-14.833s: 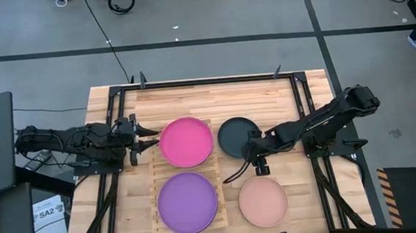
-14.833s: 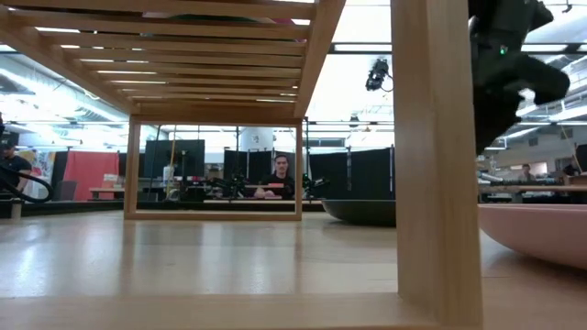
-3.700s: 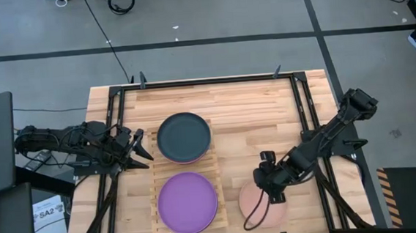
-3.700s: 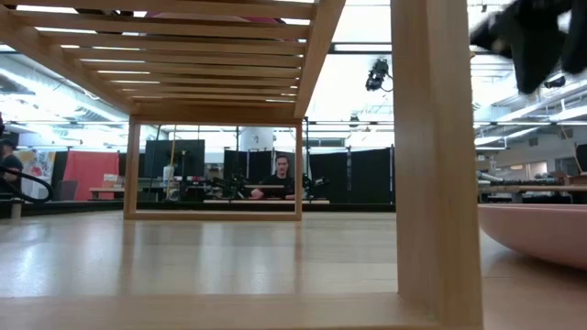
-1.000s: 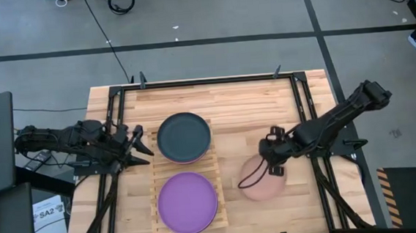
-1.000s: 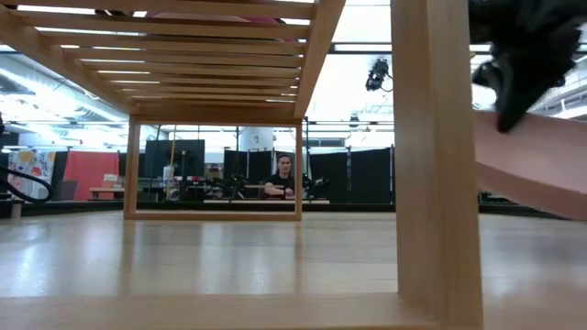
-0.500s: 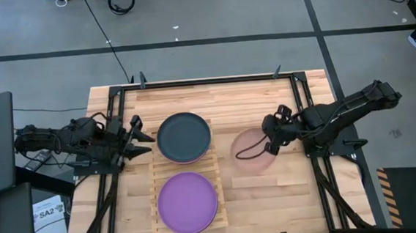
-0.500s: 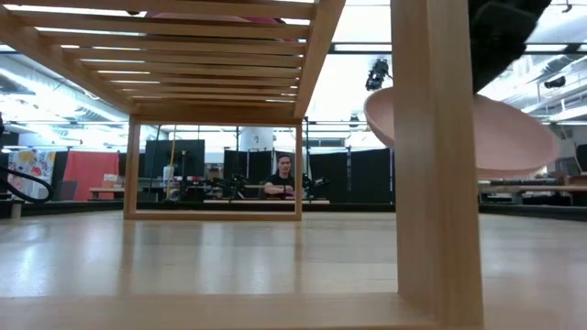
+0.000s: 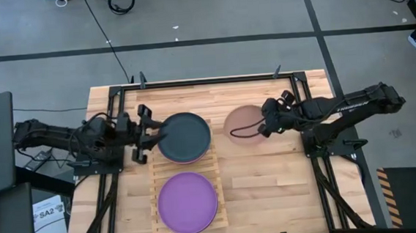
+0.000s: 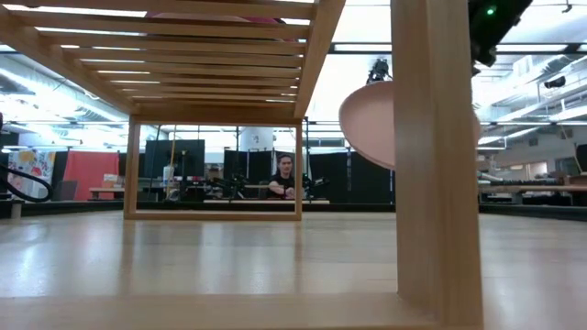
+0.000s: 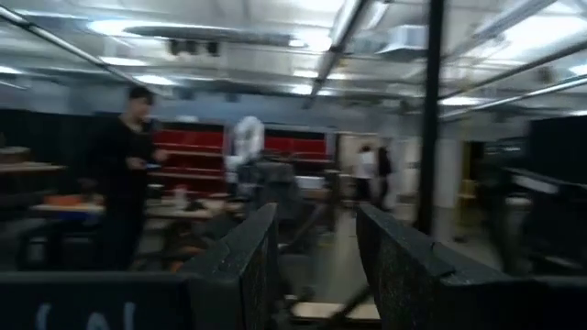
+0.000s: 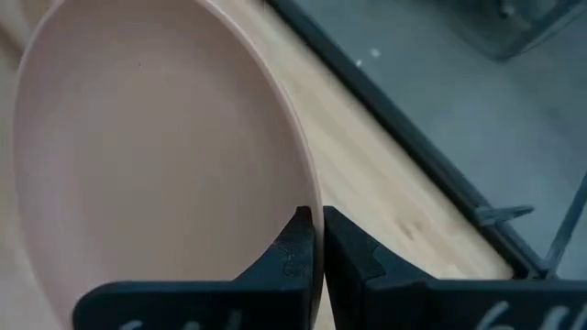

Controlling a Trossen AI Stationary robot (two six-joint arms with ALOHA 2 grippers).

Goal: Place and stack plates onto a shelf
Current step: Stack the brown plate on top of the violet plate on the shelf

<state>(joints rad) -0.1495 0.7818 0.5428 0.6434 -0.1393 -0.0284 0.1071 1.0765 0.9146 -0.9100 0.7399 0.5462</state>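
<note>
A salmon pink plate (image 9: 241, 123) hangs over the table's far right part, with my right gripper (image 9: 266, 123) shut on it. In the low view the plate (image 10: 367, 119) shows beside a shelf post (image 10: 436, 183). The slatted wooden shelf (image 9: 155, 180) carries a purple plate (image 9: 188, 202) on its near half. On its far half a dark grey plate (image 9: 184, 136) lies on a magenta one (image 9: 185, 162). My left gripper (image 9: 147, 132) stands open at the dark grey plate's left rim. Whether it touches the plate, I cannot tell. My right gripper pinches the salmon plate's right rim (image 12: 307, 197) between its two fingers (image 12: 295, 246), one on the inner face and one on the underside. The fingers come at a steep slant from the table's right. The plate is lifted clear of the table and tilted.
Black frame rails (image 9: 302, 95) run along the table's sides and far edge. Bare tabletop (image 9: 272, 193) lies to the right of the shelf. People stand in the room beyond the table (image 10: 284, 176), (image 11: 128, 183).
My right gripper has carried the salmon plate from the table's near right toward the far edge and a little left. The plate has risen clear of the table and become tilted. My left gripper has moved up.
</note>
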